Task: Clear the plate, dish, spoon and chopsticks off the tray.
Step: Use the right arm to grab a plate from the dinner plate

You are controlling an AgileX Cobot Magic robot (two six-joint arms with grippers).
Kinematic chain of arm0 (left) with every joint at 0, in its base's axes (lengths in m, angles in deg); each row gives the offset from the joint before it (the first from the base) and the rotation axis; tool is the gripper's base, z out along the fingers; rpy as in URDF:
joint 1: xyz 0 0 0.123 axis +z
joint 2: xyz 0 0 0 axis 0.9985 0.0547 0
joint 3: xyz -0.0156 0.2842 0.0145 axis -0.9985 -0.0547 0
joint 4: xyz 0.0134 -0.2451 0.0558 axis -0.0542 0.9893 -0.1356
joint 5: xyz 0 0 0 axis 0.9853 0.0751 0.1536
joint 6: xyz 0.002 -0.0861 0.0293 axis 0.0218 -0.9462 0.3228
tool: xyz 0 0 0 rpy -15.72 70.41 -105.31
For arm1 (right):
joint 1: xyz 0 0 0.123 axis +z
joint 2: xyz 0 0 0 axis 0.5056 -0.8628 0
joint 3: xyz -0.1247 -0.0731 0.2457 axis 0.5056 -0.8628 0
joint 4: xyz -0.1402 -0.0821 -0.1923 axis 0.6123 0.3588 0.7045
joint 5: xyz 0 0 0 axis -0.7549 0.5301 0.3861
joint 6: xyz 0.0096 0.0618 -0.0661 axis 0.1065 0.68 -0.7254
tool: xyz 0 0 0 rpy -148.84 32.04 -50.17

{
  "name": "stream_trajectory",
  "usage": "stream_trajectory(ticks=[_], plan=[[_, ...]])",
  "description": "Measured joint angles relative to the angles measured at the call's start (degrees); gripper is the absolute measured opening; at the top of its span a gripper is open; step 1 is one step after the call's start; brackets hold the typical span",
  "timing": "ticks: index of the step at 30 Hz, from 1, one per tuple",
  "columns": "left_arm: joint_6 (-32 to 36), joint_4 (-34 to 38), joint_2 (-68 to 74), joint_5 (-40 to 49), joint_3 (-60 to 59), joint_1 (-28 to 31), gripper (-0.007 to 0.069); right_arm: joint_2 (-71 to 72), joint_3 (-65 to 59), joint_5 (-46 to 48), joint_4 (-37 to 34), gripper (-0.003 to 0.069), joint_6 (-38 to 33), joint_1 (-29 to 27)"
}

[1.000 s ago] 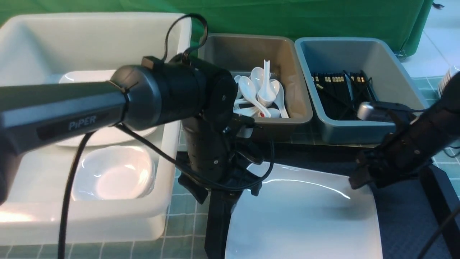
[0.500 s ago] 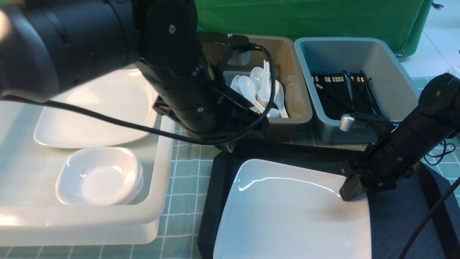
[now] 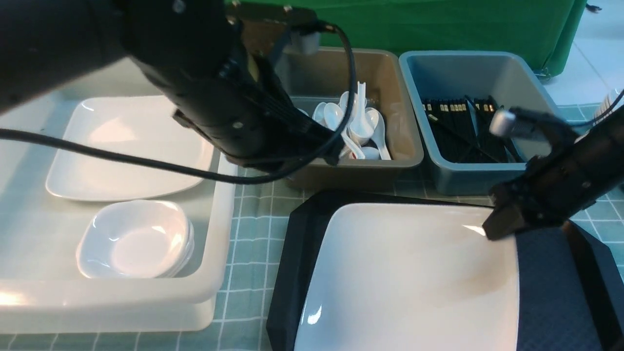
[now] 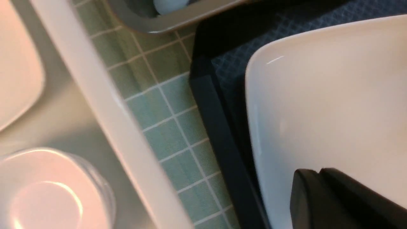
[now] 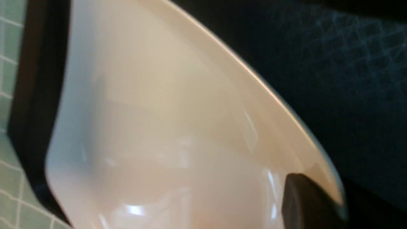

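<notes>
The large white square plate (image 3: 409,278) lies on the black tray (image 3: 292,253). Its far right corner is lifted. My right gripper (image 3: 492,229) is closing on that corner, and one dark finger (image 5: 302,190) lies on the rim of the plate (image 5: 175,127) above the tray (image 5: 349,79). My left gripper (image 4: 319,171) is shut on nothing and hangs above the left part of the plate (image 4: 334,95), near the tray's rim (image 4: 210,105). In the front view the raised left arm hides it. The dish, spoon and chopsticks are out of view on the tray.
At the left, a white tub (image 3: 214,273) holds another large plate (image 3: 126,146) and a stack of small white bowls (image 3: 134,239). Behind the tray stand a grey tub (image 3: 341,165) of white cutlery and a blue tub (image 3: 468,170) of black sticks.
My left arm has risen off the plate's left edge and its gripper has shut. My right gripper is closing on the plate's far right corner and has raised it.
</notes>
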Motion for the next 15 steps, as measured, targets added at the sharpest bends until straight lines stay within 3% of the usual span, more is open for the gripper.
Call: stream_trajectory(ticks=[6,15], plan=[[-1.8,-7.7,-3.5,3.7,0.0,0.0,0.0008,8.1,0.0,1.1,1.2,0.0055,0.4,0.0],[-3.3,-12.4,-6.6,6.0,0.0,0.6,0.0008,12.6,2.0,1.8,0.1,0.0055,0.4,0.0]])
